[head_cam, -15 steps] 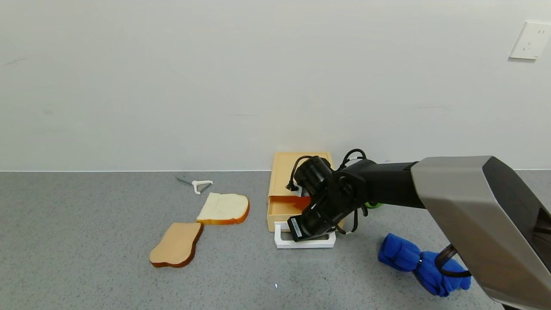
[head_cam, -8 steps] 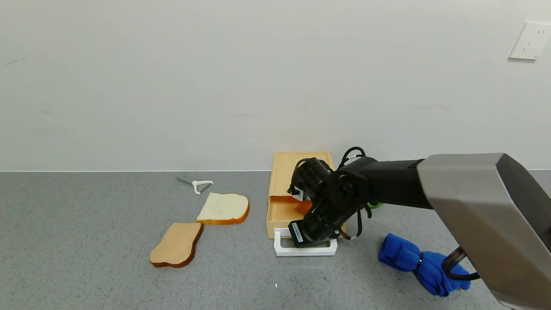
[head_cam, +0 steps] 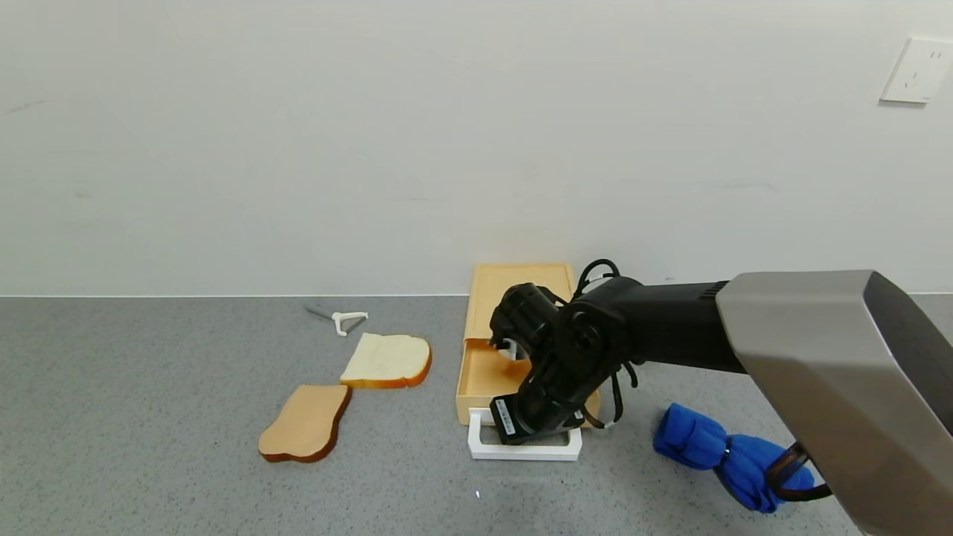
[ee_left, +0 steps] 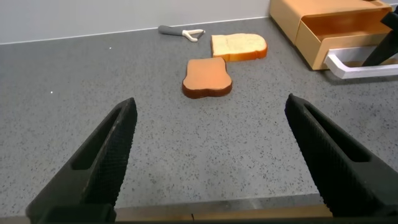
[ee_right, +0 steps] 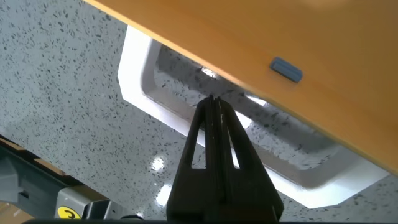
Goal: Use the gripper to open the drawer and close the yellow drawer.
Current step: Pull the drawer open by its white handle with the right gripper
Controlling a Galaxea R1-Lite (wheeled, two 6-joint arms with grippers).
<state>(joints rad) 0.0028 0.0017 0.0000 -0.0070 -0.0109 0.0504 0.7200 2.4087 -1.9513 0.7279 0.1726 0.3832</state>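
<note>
The pale yellow box (head_cam: 521,279) stands against the back wall. Its drawer (head_cam: 476,376) is slid partly out towards me, with the white loop handle (head_cam: 525,450) at its front. My right gripper (head_cam: 532,435), black with cables and a white label, hangs over the handle. In the right wrist view its fingers (ee_right: 213,102) are pressed shut, with the tips down inside the handle loop (ee_right: 140,81), just below the drawer front (ee_right: 249,37). My left gripper (ee_left: 211,102) is open and empty, well above the counter at the left, far from the drawer (ee_left: 339,31).
Two bread slices (head_cam: 388,359) (head_cam: 307,421) lie left of the drawer. A white peeler (head_cam: 342,320) lies behind them. A blue folded umbrella (head_cam: 733,454) lies to the right, under my right arm. A small green thing (head_cam: 646,355) seen earlier beside the box is now hidden by my right arm.
My right gripper has moved towards me with its fingers in the handle loop. The drawer has slid further out of the box.
</note>
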